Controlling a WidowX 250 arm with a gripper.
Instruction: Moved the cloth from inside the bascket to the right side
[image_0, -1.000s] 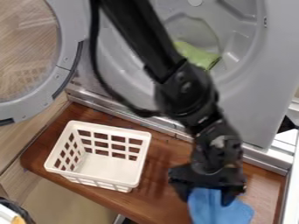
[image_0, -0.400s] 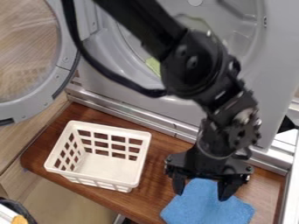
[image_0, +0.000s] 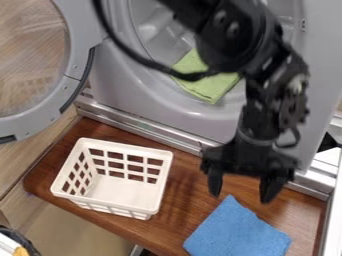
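My gripper hangs open over the right part of the brown board, just above and behind the blue cloth, with nothing between its fingers. The blue cloth lies spread on the board to the right of the basket, its near edge at the bottom of the view. On the left part of the board stands the white basket, with nothing inside it.
Behind the board is a grey machine with a round opening, where a green cloth lies over the rim. Its round door stands open at the upper left. The brown board ends at a diagonal front edge.
The fingers, around the blue cloth a second ago, have opened, and the gripper has risen away from it. The cloth has spread out flat. More of the green cloth shows.
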